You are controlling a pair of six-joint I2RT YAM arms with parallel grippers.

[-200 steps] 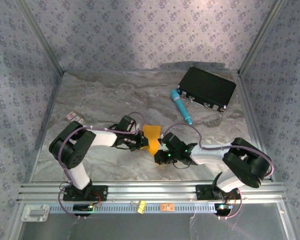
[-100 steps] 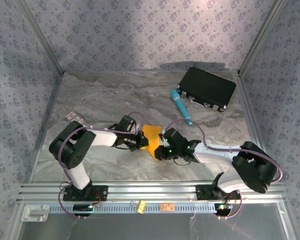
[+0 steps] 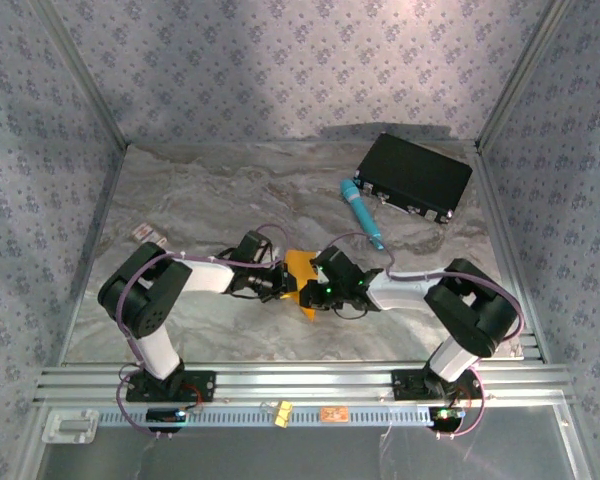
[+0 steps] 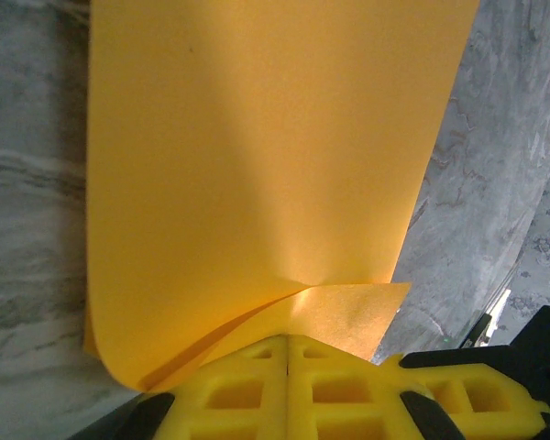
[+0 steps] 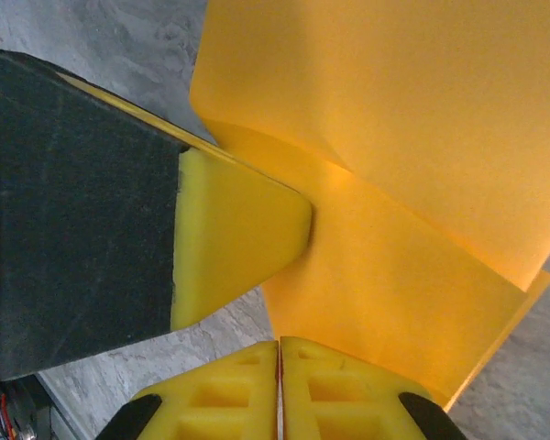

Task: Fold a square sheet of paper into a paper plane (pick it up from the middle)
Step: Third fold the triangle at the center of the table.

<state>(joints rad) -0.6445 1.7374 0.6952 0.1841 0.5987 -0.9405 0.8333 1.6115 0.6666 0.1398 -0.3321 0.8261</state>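
The square sheet of paper (image 3: 298, 266) is bright orange-yellow and hangs just above the marble table between both grippers. It is bent over on itself in a soft fold (image 4: 257, 165); a paper plane is not in view. My left gripper (image 3: 283, 283) comes in from the left, shut on the sheet (image 4: 289, 341). My right gripper (image 3: 313, 290) comes in from the right, also shut, with the sheet's lower edge caught at its tips (image 5: 280, 344). The sheet (image 5: 394, 137) rises up and right from there. One of the left gripper's fingers (image 5: 229, 234) presses into the crease.
A teal pen-like cylinder (image 3: 363, 213) lies behind the grippers, a black box (image 3: 414, 176) at the back right. A small white-and-red card (image 3: 150, 234) lies at the left. Patterned walls close the table (image 3: 200, 190) on three sides.
My right gripper has moved left and slightly back toward the left gripper, carrying its edge of the sheet and bending the paper over. The left arm has stayed put.
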